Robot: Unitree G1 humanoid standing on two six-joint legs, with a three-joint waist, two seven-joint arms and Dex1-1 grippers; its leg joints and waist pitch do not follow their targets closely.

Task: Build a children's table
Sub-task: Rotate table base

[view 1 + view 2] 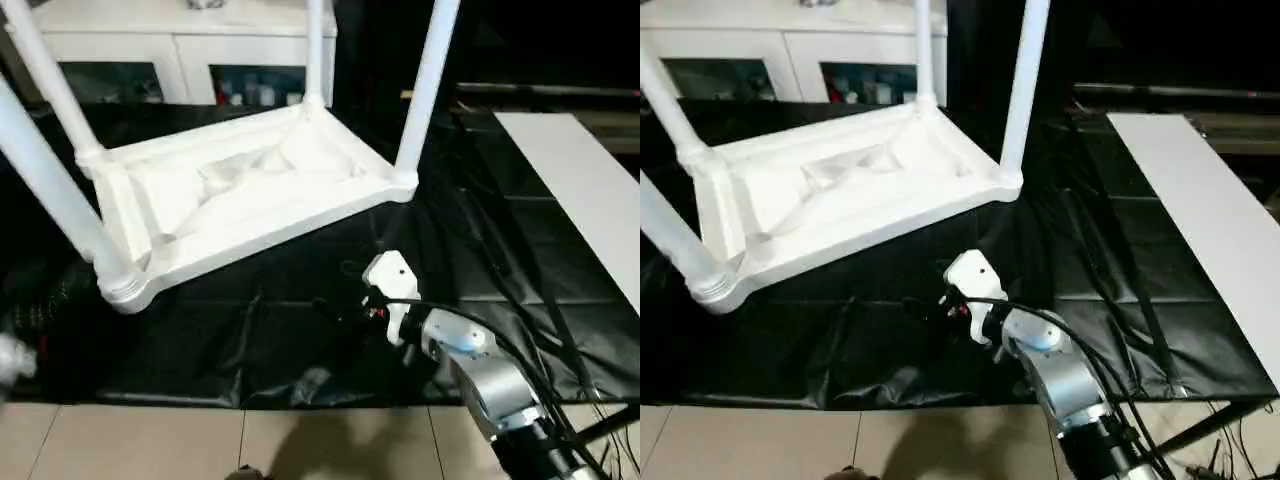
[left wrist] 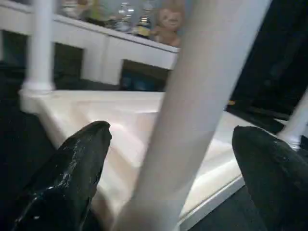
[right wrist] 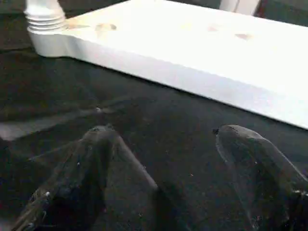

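The children's table (image 1: pixel 240 190) lies upside down on the black sheet (image 1: pixel 300 330) that covers the desk, its ribbed underside facing up so the corner sockets can take the legs from above. All four legs appear seated, one rising from each corner; the near-left leg (image 1: pixel 55 190) stands in a threaded collar at the tabletop's near-left corner. Behind the tabletop stands a white cabinet (image 1: pixel 170 40) with glass doors, and a flat white board (image 1: pixel 590 190) lies well to the right of the tabletop.

The left tool (image 2: pixel 168 159) has its black fingers (image 2: pixel 72 168) spread wide on either side of a leg (image 2: pixel 202 110), which passes between them without either finger clearly touching it (probably placed to grip or check that leg). It holds nothing.

The right tool (image 3: pixel 163 168) hovers low over the black sheet just in front of the tabletop's near edge, fingers spread and empty, pointing toward the tabletop.
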